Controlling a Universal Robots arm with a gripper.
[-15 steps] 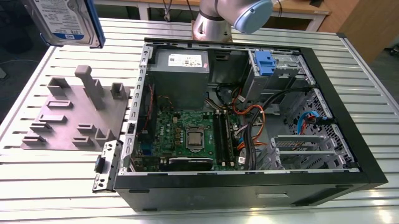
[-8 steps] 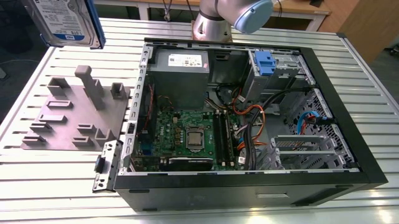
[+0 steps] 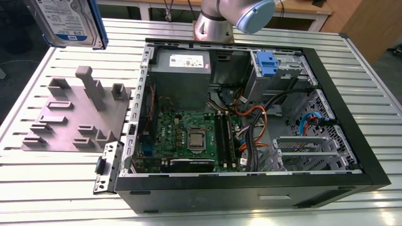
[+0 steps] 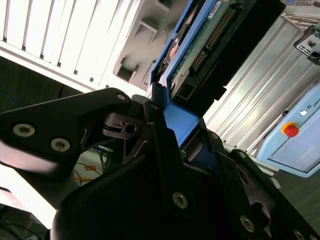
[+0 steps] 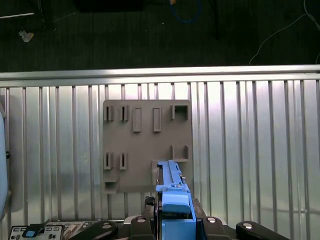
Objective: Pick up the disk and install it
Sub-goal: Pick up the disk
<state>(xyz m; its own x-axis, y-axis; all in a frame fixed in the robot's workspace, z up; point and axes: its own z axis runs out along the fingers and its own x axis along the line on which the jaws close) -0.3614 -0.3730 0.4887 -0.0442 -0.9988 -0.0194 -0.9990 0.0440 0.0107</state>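
The disk (image 3: 66,21), a silver drive with a white-and-blue label and a blue carrier frame, hangs in the air at the exterior view's upper left, above the slatted table beyond the grey fixture plate (image 3: 69,127). My gripper (image 4: 175,122) is shut on the disk's blue carrier end in the second wrist view, where the disk (image 4: 205,45) shows its circuit-board side. In the first wrist view the disk (image 5: 172,185) is edge-on between my gripper's (image 5: 172,220) fingers, over the near edge of the fixture plate (image 5: 145,145).
An open computer case (image 3: 342,108) lies on the slatted table (image 3: 377,84) at the exterior view's right, with a blue drive-bay latch (image 3: 267,63) at its far end, loose cables and a motherboard inside. The arm's base (image 3: 217,23) stands behind it. A pendant with a red button (image 4: 290,131) lies nearby.
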